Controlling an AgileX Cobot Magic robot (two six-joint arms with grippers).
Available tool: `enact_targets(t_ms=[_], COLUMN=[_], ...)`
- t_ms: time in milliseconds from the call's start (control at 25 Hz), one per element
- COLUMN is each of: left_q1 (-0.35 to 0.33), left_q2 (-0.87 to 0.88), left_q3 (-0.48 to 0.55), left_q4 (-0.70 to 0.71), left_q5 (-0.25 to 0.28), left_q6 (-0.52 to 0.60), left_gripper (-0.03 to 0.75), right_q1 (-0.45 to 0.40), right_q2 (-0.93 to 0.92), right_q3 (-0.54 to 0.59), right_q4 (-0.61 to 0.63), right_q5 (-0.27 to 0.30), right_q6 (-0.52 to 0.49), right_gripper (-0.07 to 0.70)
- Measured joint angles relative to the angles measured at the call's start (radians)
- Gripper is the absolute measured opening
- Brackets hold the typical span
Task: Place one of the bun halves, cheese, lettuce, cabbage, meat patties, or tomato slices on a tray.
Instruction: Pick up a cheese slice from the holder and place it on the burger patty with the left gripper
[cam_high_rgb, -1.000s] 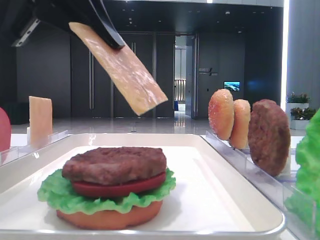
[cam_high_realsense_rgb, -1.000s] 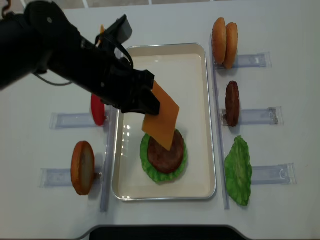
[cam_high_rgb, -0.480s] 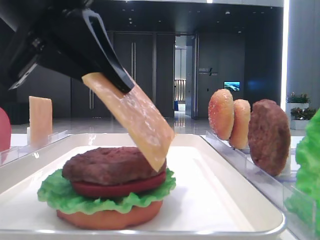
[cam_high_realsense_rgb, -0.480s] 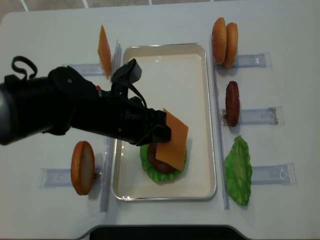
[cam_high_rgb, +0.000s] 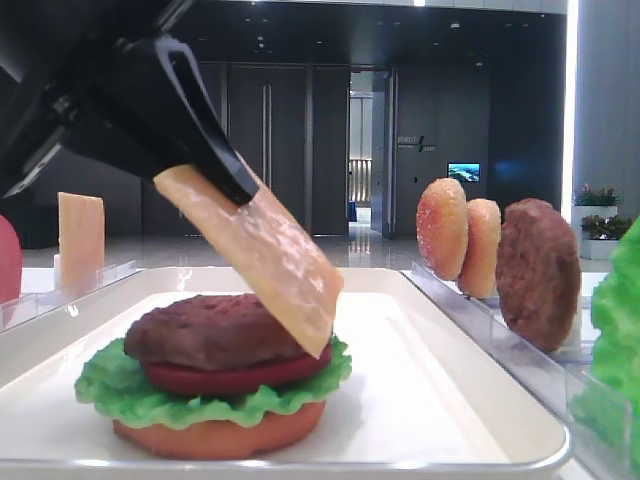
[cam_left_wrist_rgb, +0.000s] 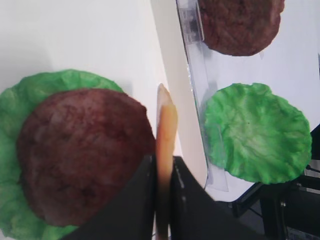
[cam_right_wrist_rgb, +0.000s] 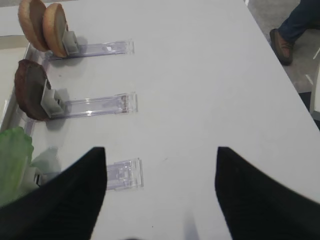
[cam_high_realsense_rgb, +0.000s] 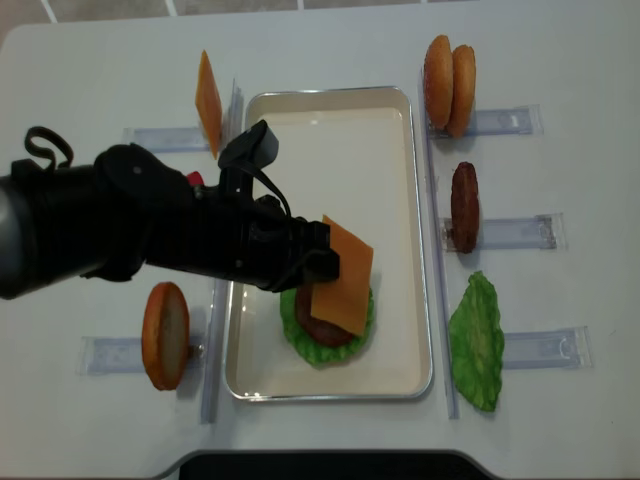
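My left gripper (cam_high_realsense_rgb: 318, 262) is shut on a pale orange cheese slice (cam_high_realsense_rgb: 340, 278), which hangs tilted over the white tray (cam_high_realsense_rgb: 330, 120). In the low front view the cheese (cam_high_rgb: 275, 260) slopes down to the right, and its lower corner reaches the right edge of the meat patty (cam_high_rgb: 225, 328). That patty tops a stack of tomato slice (cam_high_rgb: 230, 378), lettuce (cam_high_rgb: 115, 392) and bun half (cam_high_rgb: 220, 437). The left wrist view shows the cheese (cam_left_wrist_rgb: 165, 120) edge-on between the black fingers (cam_left_wrist_rgb: 145, 190). My right gripper (cam_right_wrist_rgb: 160, 167) is open over bare table.
Clear racks to the right of the tray hold two bun halves (cam_high_realsense_rgb: 448, 72), a patty (cam_high_realsense_rgb: 464, 205) and a lettuce leaf (cam_high_realsense_rgb: 478, 340). On the left stand a spare cheese slice (cam_high_realsense_rgb: 208, 103) and a bun half (cam_high_realsense_rgb: 165, 335). A person's shoe (cam_right_wrist_rgb: 282, 45) shows beyond the table edge.
My left gripper has come down and forward with the cheese, from well above the tray to the patty's right edge. In the last half second it barely shifted.
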Motion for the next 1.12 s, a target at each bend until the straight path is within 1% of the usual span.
enact_targets(t_ms=[200, 400, 520, 760, 960, 1120], left_q1=[0.0, 0.0, 0.0, 0.0, 0.0, 0.0], left_q2=[0.0, -0.002, -0.004, -0.007, -0.007, -0.007], left_q3=[0.029, 0.032, 0.032, 0.058, 0.059, 0.059], left_q4=[-0.001, -0.001, -0.001, -0.005, -0.009, -0.009], left_q5=[-0.025, -0.076, -0.098, -0.104, -0.106, -0.11], left_q6=[0.005, 0.016, 0.018, 0.018, 0.018, 0.018], left_gripper=[0.034, 0.034, 0.034, 0.034, 0.036, 0.068], right_q1=[0.0, 0.0, 0.0, 0.0, 0.0, 0.0], right_q2=[0.0, 0.0, 0.0, 0.0, 0.0, 0.0], right_q3=[0.0, 0.0, 0.0, 0.0, 0.0, 0.0], right_q4=[0.0, 0.0, 0.0, 0.0, 0.0, 0.0], right_q5=[0.0, 0.0, 0.0, 0.0, 0.0, 0.0], right_q6=[0.0, 0.0, 0.0, 0.0, 0.0, 0.0], right_gripper=[0.446, 0.446, 0.446, 0.446, 0.446, 0.446])
